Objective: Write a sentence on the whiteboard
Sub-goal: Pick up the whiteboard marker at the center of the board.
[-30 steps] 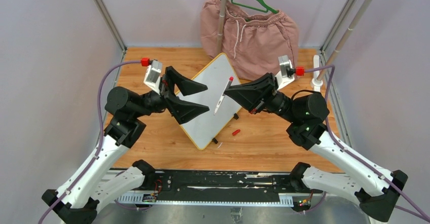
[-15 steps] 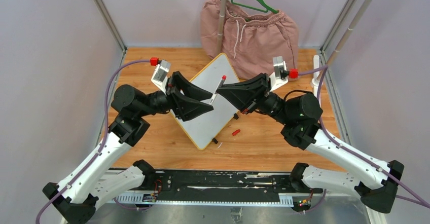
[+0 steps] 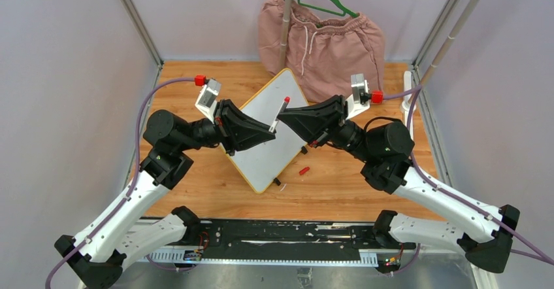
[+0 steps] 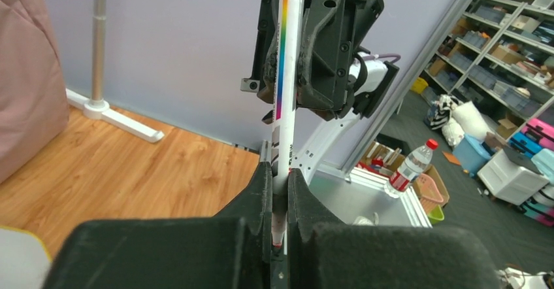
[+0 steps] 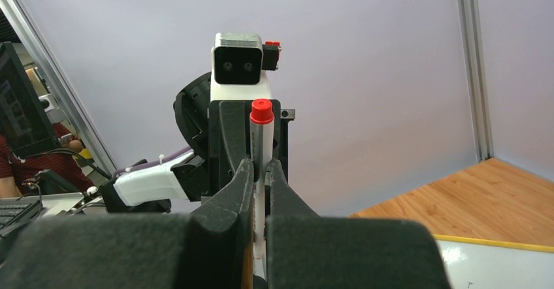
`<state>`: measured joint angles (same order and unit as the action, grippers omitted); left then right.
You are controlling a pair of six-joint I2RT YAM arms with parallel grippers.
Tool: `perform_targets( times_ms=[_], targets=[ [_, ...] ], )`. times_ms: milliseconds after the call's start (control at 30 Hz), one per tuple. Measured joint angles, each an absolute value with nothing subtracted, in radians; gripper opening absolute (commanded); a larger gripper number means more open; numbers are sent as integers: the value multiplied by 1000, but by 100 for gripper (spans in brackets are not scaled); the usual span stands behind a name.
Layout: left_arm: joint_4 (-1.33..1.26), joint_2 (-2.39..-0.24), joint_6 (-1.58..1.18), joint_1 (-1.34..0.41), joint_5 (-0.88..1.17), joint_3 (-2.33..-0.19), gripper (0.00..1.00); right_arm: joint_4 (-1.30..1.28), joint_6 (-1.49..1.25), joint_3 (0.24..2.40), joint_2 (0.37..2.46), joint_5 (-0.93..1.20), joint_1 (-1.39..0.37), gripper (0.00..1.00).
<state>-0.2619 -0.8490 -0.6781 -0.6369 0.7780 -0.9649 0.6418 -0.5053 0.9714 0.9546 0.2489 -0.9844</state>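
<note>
While the whiteboard [image 3: 264,158] is lying diagonally on the table [image 3: 196,178] with no lettering showing, the overhead view is indicating that writing has not yet begun. The left gripper [image 3: 270,130] and right gripper [image 3: 282,114] are both clamping one marker [image 3: 281,109] over the board's middle.

Left wrist view: the left gripper [image 4: 279,191] is pinching the marker [image 4: 282,106] low and the right gripper [image 4: 307,47] is holding it higher. A board corner [image 4: 19,263] is showing lower left.

Right wrist view: the right gripper [image 5: 259,178] is gripping the marker [image 5: 260,145] with narrow jaws, and the whiteboard [image 5: 503,263] is lying below right.
</note>
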Motion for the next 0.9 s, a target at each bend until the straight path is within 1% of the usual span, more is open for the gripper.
perform_targets(
  times_ms=[33,67,133,167,200,267,333,400,500,667,900],
  targets=[
    [-263,-849,-675,-637,780,-965,0,640,-505,971,954,249,-986,1],
    [-262,-848,-670,-637,783,-965,0,635,-504,973,953,249,-986,12],
    [-261,-847,-664,-637,785,-965,0,603,-502,986,950,250,-987,39],
    [-259,-846,-661,-637,785,-965,0,570,-499,1000,946,252,-988,47],
    [-260,-846,-660,-638,785,-965,0,528,-492,1018,942,255,-989,52],
    [-260,-842,-654,-637,787,-965,0,418,-467,1060,926,262,-991,68],
    [-260,-840,-649,-637,798,-965,0,321,-453,1097,907,267,-993,74],
    [-260,-839,-643,-637,813,-965,0,222,-435,1136,891,277,-994,77],
    [-261,-842,-638,-637,846,-965,0,51,-410,1228,897,307,-994,79],
    [-261,-862,-630,-637,910,-970,0,-126,-392,1346,949,337,-994,80],
    [-261,-894,-628,-638,964,-986,0,-286,-380,1389,1019,340,-994,70]
  ],
)
